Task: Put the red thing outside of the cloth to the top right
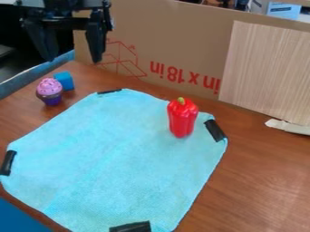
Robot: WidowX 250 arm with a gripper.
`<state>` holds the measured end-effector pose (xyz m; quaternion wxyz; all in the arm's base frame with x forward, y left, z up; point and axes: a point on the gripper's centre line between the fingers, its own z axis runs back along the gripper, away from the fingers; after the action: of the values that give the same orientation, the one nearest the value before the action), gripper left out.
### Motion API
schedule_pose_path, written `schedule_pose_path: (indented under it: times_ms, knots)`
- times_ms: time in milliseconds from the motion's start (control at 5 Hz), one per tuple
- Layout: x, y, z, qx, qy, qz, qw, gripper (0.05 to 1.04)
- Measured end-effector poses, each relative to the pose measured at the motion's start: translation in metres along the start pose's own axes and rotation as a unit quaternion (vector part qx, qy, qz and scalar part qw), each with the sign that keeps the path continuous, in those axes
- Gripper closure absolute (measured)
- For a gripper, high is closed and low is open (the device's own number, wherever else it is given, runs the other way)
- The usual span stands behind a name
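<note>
The gripper (pixel 70 54) hangs at the upper left of the camera view, high over the table's back left part. Its two black fingers are spread wide with nothing between them. A red bell pepper toy (pixel 182 118) with a green stem stands upright on the light blue cloth (pixel 115 158), close to the cloth's upper right corner and just left of a black tape strip. The gripper is well to the left of the pepper and apart from it.
On the brown wooden table (pixel 266 181), a purple-pink cupcake toy (pixel 50 92) and a blue block (pixel 65 80) stand left of the cloth. A cardboard wall (pixel 181 41) and a wood-grain panel (pixel 266 72) border the back. Torn white material (pixel 288 127) lies at right.
</note>
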<state>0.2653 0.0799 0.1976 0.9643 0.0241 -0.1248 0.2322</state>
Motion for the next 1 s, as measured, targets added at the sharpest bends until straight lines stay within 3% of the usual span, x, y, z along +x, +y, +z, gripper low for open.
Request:
schedule_pose_path:
  times_ms: [200, 600, 800, 1000]
  knots:
    - [-0.001, -0.001, -0.006, 0.003, 0.009, 0.001, 1.0, 0.083]
    - [0.002, -0.045, -0.051, 0.048, 0.019, -0.036, 0.9981, 0.083]
    - [0.011, -0.065, -0.064, 0.045, 0.025, -0.054, 0.9972, 0.083]
    - [0.02, -0.082, -0.073, 0.026, 0.06, -0.046, 0.9968, 0.083]
